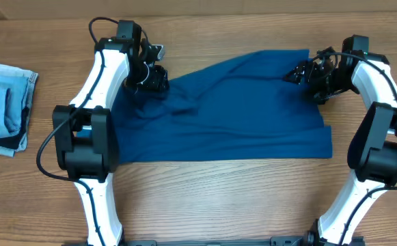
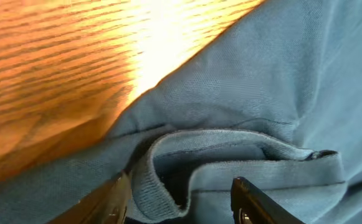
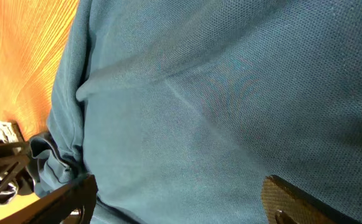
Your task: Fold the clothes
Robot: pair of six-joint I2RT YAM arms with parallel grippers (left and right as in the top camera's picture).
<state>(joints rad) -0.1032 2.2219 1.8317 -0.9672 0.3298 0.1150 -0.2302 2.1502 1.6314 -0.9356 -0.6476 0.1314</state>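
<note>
The blue shirt lies spread flat across the middle of the worktop, its long side parallel to the near edge. The left gripper sits at the shirt's far left corner, jaws apart, with a rolled collar fold loose between them. The right gripper stands at the far right corner, jaws wide over flat cloth, grasping nothing. A denim stack lies by the left edge

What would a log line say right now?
shirt: spread on table | left hand: open over shirt edge | right hand: open over shirt
</note>
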